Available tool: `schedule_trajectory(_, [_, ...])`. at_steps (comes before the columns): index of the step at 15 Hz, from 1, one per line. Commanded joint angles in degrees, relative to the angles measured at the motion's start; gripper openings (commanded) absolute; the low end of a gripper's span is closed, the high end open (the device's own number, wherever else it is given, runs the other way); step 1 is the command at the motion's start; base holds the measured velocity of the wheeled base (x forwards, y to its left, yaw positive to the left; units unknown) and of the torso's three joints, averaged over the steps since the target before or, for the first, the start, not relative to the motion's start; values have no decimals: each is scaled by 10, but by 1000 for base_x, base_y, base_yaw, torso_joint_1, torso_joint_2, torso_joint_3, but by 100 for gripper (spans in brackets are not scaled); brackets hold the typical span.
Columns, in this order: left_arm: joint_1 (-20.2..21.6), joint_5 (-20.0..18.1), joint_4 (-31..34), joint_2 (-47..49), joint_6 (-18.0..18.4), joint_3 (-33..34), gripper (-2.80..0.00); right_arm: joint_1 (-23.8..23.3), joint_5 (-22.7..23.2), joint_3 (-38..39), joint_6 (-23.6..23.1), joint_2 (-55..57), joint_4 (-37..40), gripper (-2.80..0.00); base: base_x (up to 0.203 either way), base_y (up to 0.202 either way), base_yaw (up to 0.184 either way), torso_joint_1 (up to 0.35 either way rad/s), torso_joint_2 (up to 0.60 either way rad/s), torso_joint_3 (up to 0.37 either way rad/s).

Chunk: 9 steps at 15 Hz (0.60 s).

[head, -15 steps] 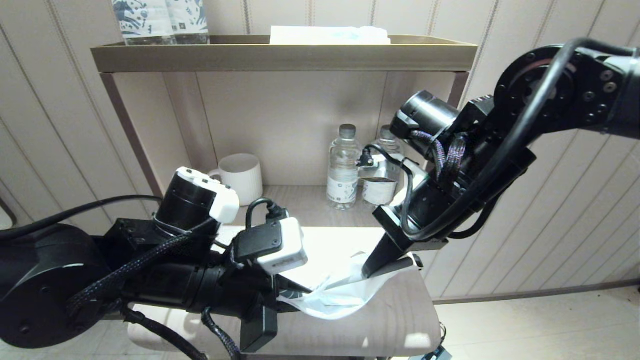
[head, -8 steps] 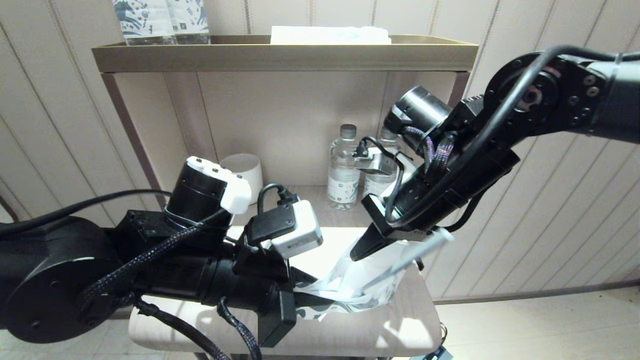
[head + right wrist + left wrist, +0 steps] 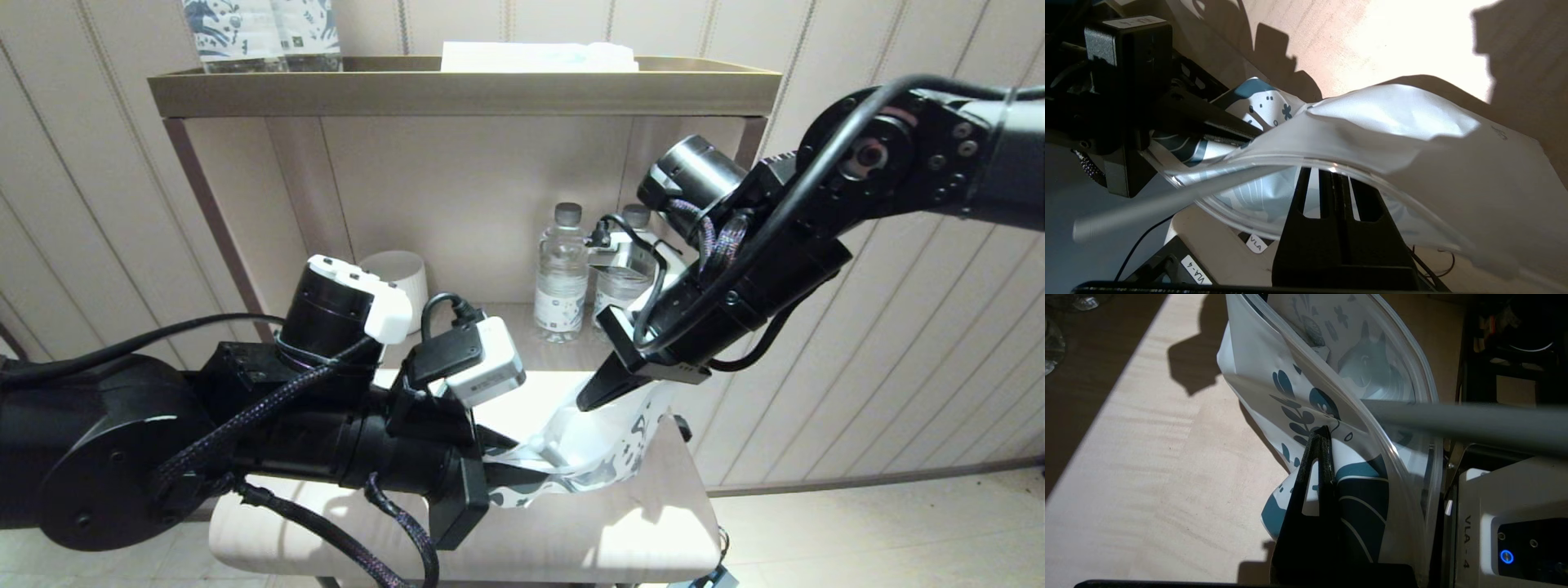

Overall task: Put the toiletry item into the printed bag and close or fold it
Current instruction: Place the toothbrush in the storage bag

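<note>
Head view: my left gripper [image 3: 522, 472] pinches and my right gripper [image 3: 589, 399] reaches into the printed bag [image 3: 589, 456] above the table [image 3: 571, 539]; since a second ago it has lifted and shows its print. Left wrist: jaws clamped on the bag [image 3: 1331, 416], the toothbrush [image 3: 1466, 420] handle crossing its mouth, head hidden. Right wrist: fingers shut inside the bag's mouth, stick [image 3: 1167, 200] poking out.
</note>
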Motion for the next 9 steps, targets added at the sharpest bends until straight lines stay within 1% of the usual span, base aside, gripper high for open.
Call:
schedule_trajectory(1, [1,-2,0,2,1,1,-280,-11,2,0,1,-1,2,-280,0,0,0,0,0,0])
schedule_trajectory(6, [4,-2,0,19,-1,-6,-280,-13,2,0,1,-43,18,-280,0,0,0,0,0,0])
schedule_trajectory(7, [8,-2,0,24,-8,-13,-280,-11,2,1,1,-57,21,-280,0,0,0,0,0,0])
schedule_trajectory(9, [15,-1,0,32,-38,-29,-280,-8,1,1,1,-84,25,-280,0,0,0,0,0,0])
